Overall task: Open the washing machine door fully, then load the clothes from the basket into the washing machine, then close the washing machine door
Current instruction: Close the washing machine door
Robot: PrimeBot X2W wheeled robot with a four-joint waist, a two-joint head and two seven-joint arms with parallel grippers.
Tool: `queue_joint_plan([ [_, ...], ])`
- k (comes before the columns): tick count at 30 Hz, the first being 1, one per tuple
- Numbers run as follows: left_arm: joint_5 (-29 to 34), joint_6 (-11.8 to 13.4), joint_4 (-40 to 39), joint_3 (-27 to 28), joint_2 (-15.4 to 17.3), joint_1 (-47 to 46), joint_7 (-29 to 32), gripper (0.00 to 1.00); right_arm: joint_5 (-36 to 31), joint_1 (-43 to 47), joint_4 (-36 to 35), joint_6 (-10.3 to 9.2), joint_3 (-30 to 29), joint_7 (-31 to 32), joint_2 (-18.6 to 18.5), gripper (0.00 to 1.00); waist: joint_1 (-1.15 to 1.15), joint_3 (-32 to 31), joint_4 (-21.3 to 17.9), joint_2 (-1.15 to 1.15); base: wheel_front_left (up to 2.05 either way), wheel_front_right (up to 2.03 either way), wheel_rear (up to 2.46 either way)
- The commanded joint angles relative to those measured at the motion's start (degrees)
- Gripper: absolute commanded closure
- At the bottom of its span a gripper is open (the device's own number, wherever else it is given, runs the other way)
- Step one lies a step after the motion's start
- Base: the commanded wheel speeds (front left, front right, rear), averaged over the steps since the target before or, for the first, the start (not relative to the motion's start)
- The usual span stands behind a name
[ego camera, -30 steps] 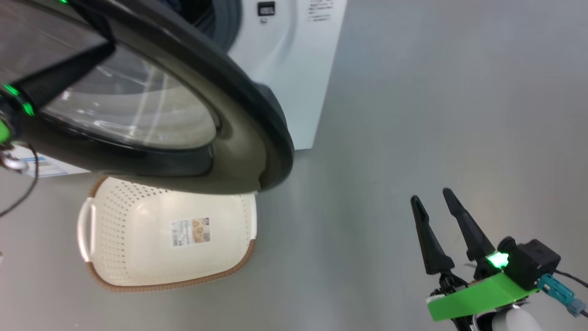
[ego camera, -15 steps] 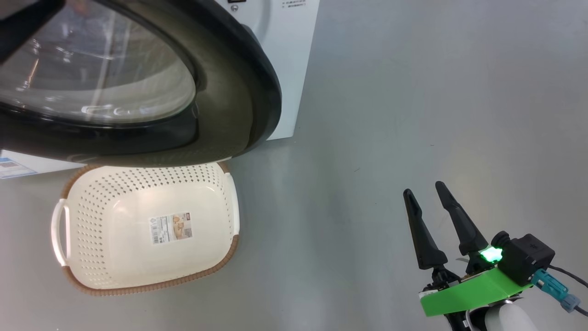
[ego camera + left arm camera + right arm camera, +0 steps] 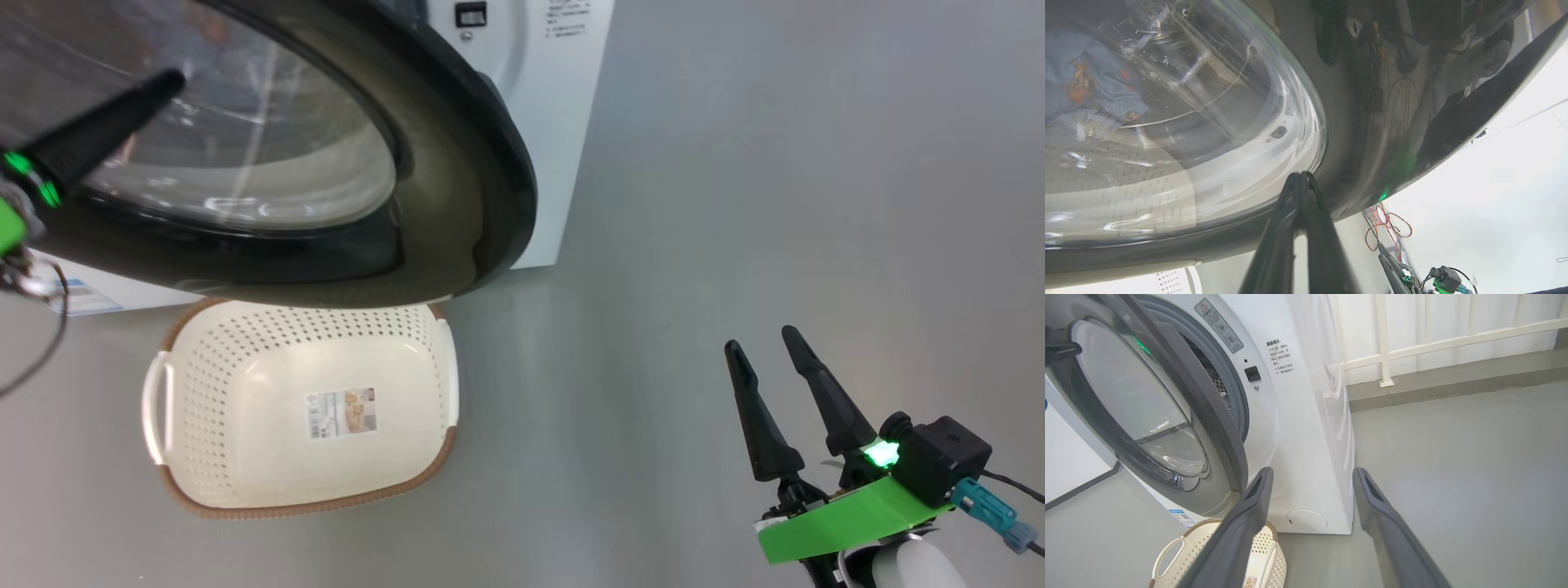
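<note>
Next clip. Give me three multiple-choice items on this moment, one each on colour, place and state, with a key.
1. The basket rim is: A brown; B blue; C black.
2. The clothes lie: A in the basket; B inside the washing machine; C on the floor.
3. The right tool is: A open; B shut on cloth; C shut, empty.
Key: 1 A, brown edge in the head view. 2 B, seen through the washing machine door glass. 3 A, its fingers stand apart.
</note>
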Motion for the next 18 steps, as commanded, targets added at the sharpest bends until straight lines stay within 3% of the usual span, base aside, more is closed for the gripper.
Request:
queue_joint_plan([
  [1,-0.7,-0.2,-1.8,1.9,2.9,1.4,-1.2,1.00,-0.1,-0.3,-1.1,0.09,0.9,-0.3,-0.9,0.00,0.00,-1.7,1.7,0.00,0.00,0.00,0.00],
  [3,-1.2,-0.2,-2.1,1.8,2.7,3.5,-2.3,1.00,0.1,0.1,-1.0,0.09,0.8,-0.3,-1.3,0.00,0.00,-2.4,2.4,0.00,0.00,0.00,0.00],
  [7,-1.8,-0.2,-2.5,1.7,2.0,7.2,-4.9,0.90,0.3,0.8,-0.9,0.09,0.8,-0.3,-2.3,0.00,0.00,-3.5,3.7,0.00,0.00,0.00,0.00],
  [8,-1.7,-0.2,-2.7,1.6,1.8,8.1,-5.8,0.72,0.4,0.9,-0.8,0.09,0.7,-0.3,-2.5,0.00,0.00,-3.8,4.1,0.00,0.00,0.00,0.00],
  [10,-2.2,-0.2,-2.6,1.4,1.1,10.0,-7.0,0.53,0.6,1.2,-0.8,0.09,0.5,-0.3,-2.9,0.00,0.00,-4.3,4.7,0.00,0.00,0.00,0.00],
  [11,-2.0,-0.2,-2.9,1.0,1.1,11.0,-7.4,0.08,0.7,1.4,-0.9,0.09,0.4,-0.3,-3.1,0.00,0.00,-4.5,5.0,0.00,0.00,0.00,0.00],
  [12,-1.9,-0.2,-3.0,0.7,1.0,12.0,-8.0,0.00,0.7,1.6,-0.9,0.09,0.3,-0.3,-3.3,0.00,0.00,-4.7,5.3,0.00,0.00,0.00,0.00],
  [18,-2.1,-0.2,-3.8,0.3,0.5,17.1,-11.8,0.00,0.8,3.0,-1.1,0.09,-0.2,-0.3,-4.1,0.00,0.00,-5.9,6.8,0.00,0.00,0.00,0.00],
])
